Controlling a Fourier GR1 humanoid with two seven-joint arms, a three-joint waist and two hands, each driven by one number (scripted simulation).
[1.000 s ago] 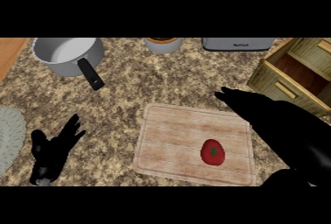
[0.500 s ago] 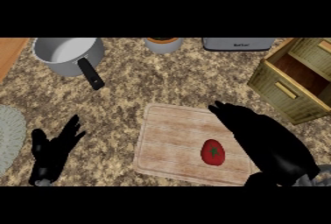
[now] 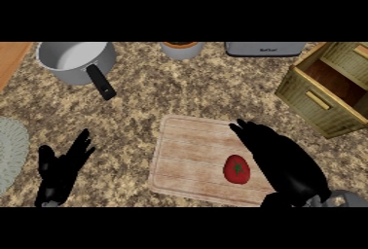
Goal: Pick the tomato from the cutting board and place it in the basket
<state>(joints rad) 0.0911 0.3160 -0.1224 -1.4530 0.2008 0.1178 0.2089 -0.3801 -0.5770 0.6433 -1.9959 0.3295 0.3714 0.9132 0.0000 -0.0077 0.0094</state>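
1. Tomato (image 3: 236, 169): 1.
2. Cutting board (image 3: 188, 151): 1.
3. Basket (image 3: 316, 101): 1, desk (image 3: 144, 109) right edge.
4. Pot (image 3: 64, 75): 1, far-left corner.
5. Plate (image 3: 10, 151): 1, left edge.
6. Grey cup (image 3: 181, 49): 1, far edge.
7. Grey appliance (image 3: 265, 48): 1, far edge.
8. Robot hands: 2, i.e. left robot hand (image 3: 61, 170) + right robot hand (image 3: 282, 156).

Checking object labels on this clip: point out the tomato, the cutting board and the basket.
tomato (image 3: 237, 169), head view, its middle, at the green stem.
cutting board (image 3: 188, 155), head view, bare wood left of the tomato.
basket (image 3: 307, 103), head view, its outer wall near the handle.
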